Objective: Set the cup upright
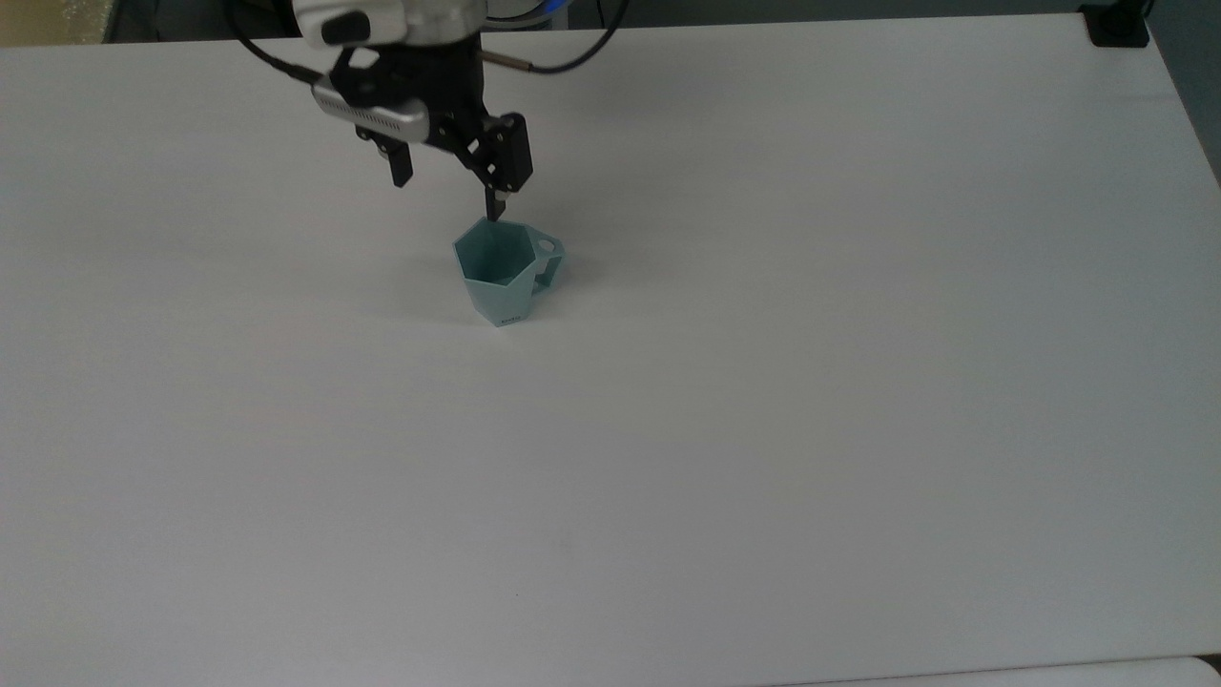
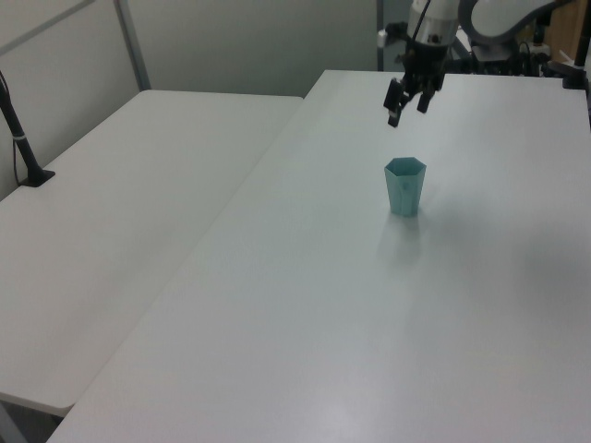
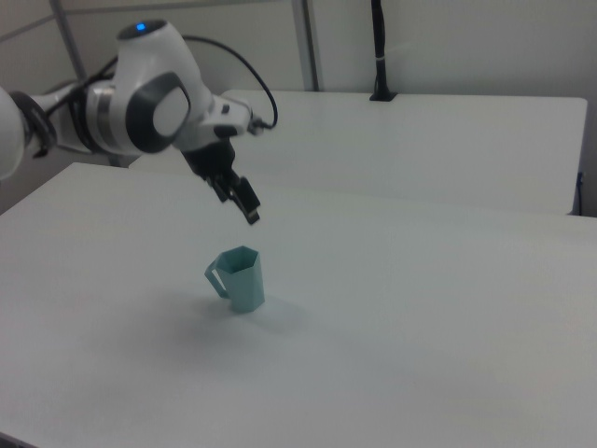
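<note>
Currently cup point(image 1: 501, 277) upright on table point(image 1: 763, 429), axis vertical, handle at 3 o'clock in top view, gripper point(image 1: 446, 183) released, raised clear above

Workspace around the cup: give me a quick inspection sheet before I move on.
Surface: white table, bare apart from the cup.
Job's things: cup stands upright, mouth up, handle toward the top view's right.
Clutter: nothing seen.
Gripper: gripper open, raised above the cup, not touching it.
Cables: black cable loops off the arm's wrist.
Surroundings: second white table alongside; black post at the far edge.
</note>
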{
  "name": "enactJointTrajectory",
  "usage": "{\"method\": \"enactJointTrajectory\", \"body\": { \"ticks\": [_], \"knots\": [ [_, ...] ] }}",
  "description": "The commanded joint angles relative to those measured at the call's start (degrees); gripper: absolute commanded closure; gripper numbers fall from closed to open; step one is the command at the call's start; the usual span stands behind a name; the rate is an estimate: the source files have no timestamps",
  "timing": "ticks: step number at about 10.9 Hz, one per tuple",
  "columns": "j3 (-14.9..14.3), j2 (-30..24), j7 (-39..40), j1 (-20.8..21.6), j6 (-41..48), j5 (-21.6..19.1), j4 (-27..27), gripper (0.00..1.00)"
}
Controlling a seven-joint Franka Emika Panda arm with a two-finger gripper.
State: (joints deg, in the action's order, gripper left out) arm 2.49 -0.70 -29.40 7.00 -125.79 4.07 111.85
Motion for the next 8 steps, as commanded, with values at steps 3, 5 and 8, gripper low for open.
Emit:
{"method": "enactJointTrajectory", "body": {
  "ticks": [3,5,8],
  "knots": [
    [-4.8,-1.8,26.9,-1.1,22.4,-2.8,-12.0,0.0],
    [-6.1,-4.2,35.8,-2.9,28.1,-3.2,-12.4,0.0],
    [-7.2,-4.6,37.3,-2.4,31.4,-4.9,-14.5,0.0]
  ]
}}
